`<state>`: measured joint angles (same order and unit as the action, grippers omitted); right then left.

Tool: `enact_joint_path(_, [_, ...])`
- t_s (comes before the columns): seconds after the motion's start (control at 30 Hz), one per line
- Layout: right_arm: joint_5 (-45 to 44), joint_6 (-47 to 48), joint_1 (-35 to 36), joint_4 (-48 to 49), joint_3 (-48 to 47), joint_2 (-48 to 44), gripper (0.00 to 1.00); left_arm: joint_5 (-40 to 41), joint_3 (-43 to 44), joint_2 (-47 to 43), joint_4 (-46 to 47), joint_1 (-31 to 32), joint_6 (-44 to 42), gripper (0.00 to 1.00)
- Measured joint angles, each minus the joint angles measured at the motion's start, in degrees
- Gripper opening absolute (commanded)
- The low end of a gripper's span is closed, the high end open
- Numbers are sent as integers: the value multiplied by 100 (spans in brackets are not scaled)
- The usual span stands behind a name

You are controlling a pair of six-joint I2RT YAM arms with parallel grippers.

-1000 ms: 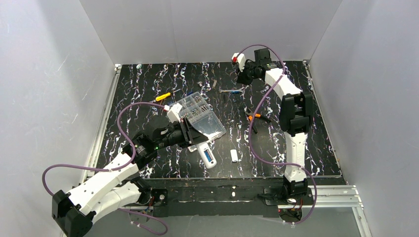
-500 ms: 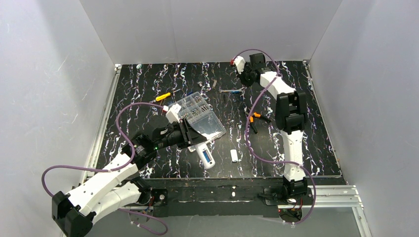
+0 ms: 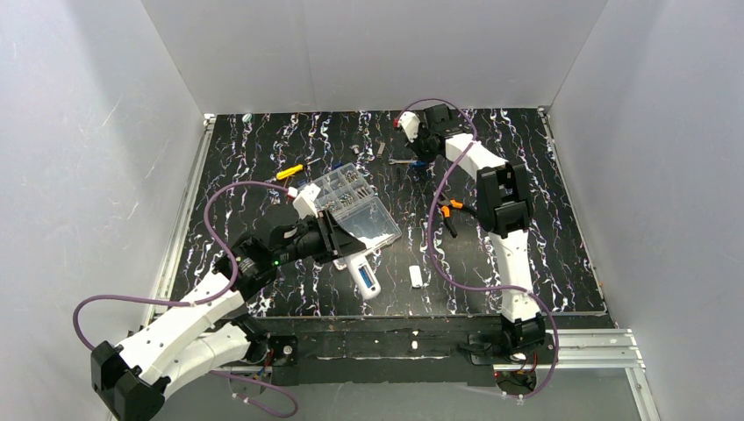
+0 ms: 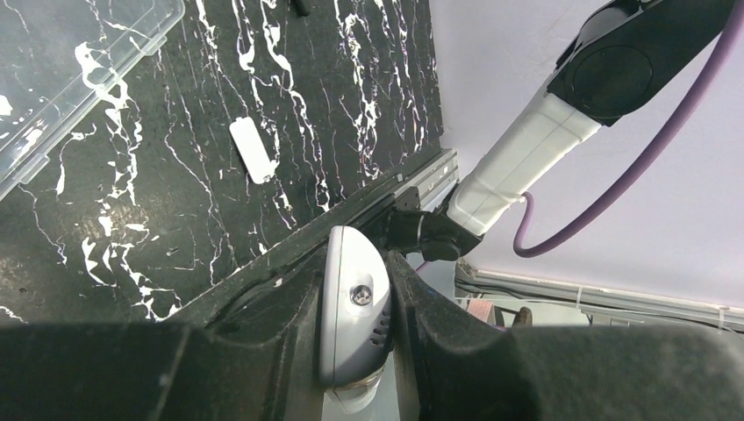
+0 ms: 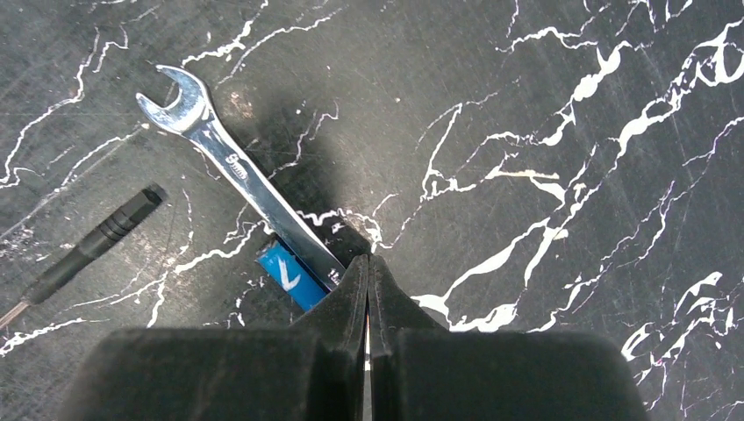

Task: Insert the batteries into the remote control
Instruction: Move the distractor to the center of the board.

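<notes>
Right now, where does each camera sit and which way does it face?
Top external: above and behind the bases, looking down on the table; left arm, right arm show.
Left wrist: faces the near edge past the left gripper clamped on the remote control.
Right wrist: looks down past the shut right gripper at wrench and battery.
Shared: top and left wrist show the cover piece.
</notes>
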<state>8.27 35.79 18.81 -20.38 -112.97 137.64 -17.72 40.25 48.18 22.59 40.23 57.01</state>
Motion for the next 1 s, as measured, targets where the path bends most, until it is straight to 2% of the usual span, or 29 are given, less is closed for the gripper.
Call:
enact_joint_path(0.4, [-20, 308, 122, -179, 17, -20, 1, 66, 0, -162, -109, 0, -4, 0])
enact_joint_path(1.0, [243, 669, 278, -658, 975, -743, 1, 63, 0, -306, -129, 0, -4, 0])
